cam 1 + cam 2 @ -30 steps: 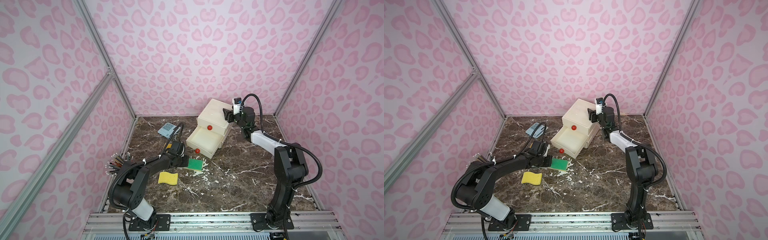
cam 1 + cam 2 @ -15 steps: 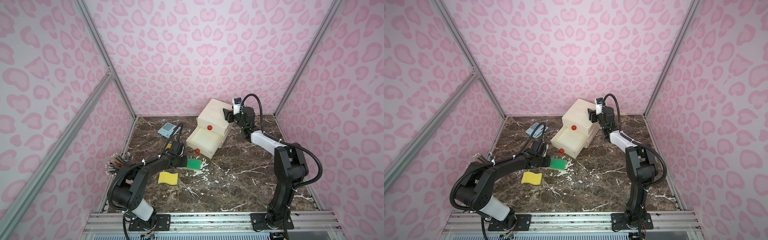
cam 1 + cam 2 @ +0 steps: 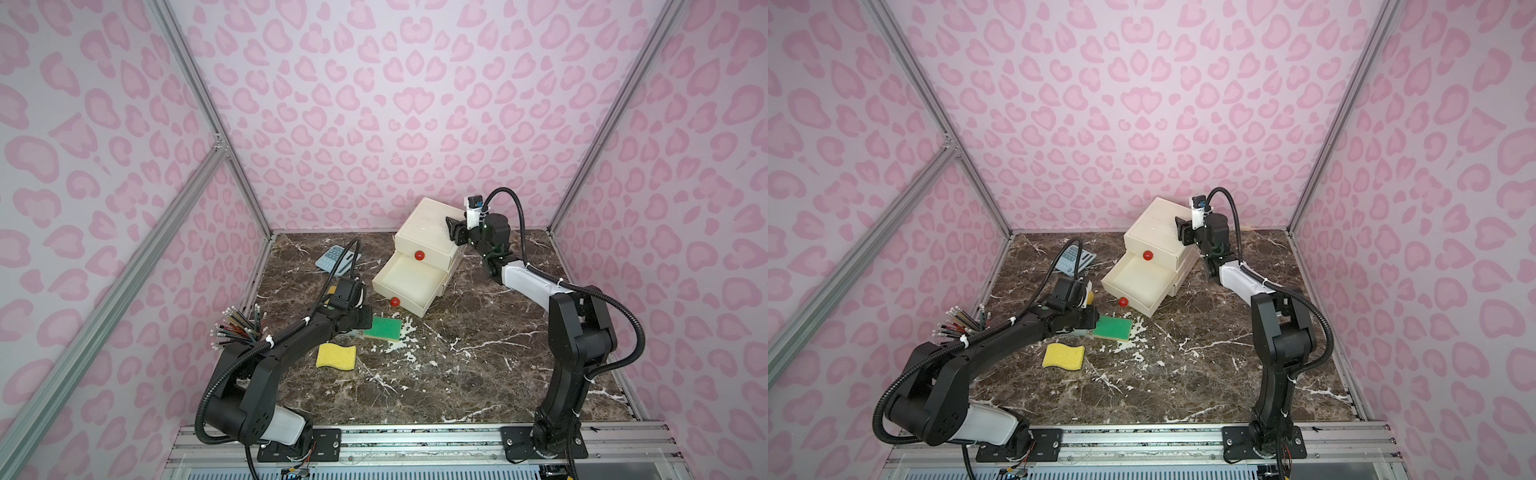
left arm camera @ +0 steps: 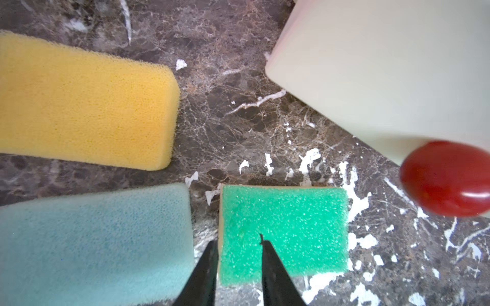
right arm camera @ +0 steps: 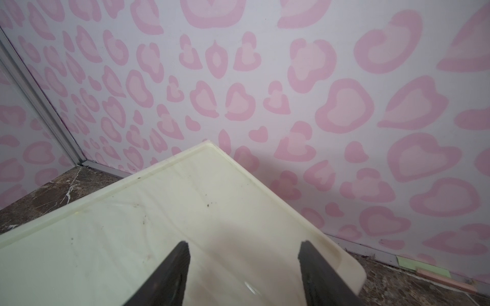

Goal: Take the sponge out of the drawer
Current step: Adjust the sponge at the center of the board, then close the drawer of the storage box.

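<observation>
The green sponge [image 3: 382, 328] [image 3: 1112, 328] [image 4: 283, 227] lies flat on the marble table, just in front of the open lower drawer [image 3: 409, 305] [image 3: 1138, 305] [image 4: 384, 79] with its red knob [image 4: 448, 177]. The drawer's inside looks empty in both top views. My left gripper [image 3: 362, 330] [image 3: 1091, 326] [image 4: 238, 242] is at the sponge's near edge. Its jaws stand a little apart, one finger beside the sponge and one over its green top, neither pressing it. My right gripper [image 3: 453, 228] [image 3: 1181, 228] [image 5: 245, 246] rests open on the cream cabinet's top [image 5: 159, 225].
A yellow sponge [image 3: 336, 356] [image 4: 84, 100] and a pale blue sponge [image 4: 92, 238] lie next to the green one. A calculator [image 3: 336, 259] sits at the back left, and a bundle of pencils [image 3: 237, 328] by the left wall. Pink walls enclose the table.
My left gripper's jaws have parted and let go of the green sponge, which now lies on the table. The right arm has not moved.
</observation>
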